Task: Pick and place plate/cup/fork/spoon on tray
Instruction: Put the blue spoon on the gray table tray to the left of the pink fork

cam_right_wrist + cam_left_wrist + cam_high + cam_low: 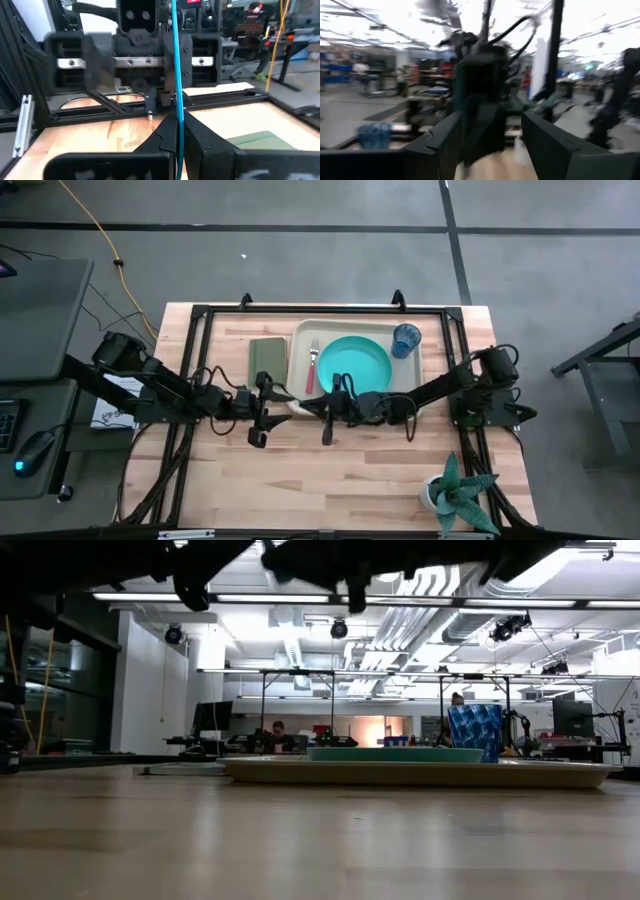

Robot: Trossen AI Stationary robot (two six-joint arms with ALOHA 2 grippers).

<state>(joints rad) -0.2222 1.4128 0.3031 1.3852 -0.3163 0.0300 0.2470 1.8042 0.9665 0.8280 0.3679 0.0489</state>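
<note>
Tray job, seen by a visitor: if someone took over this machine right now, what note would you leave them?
Left pincer: open, empty, over bare table by the tray's near edge.
Right pincer: shut on the spoon, gripping its light-blue handle, also just short of the near edge.
On the tray: the plate in the middle, the fork beside it on the left arm's side, the cup in the far right corner.
Done: plate, fork, cup.
Left: set the spoon on the tray, probably in the free space beside the plate, then release.
</note>
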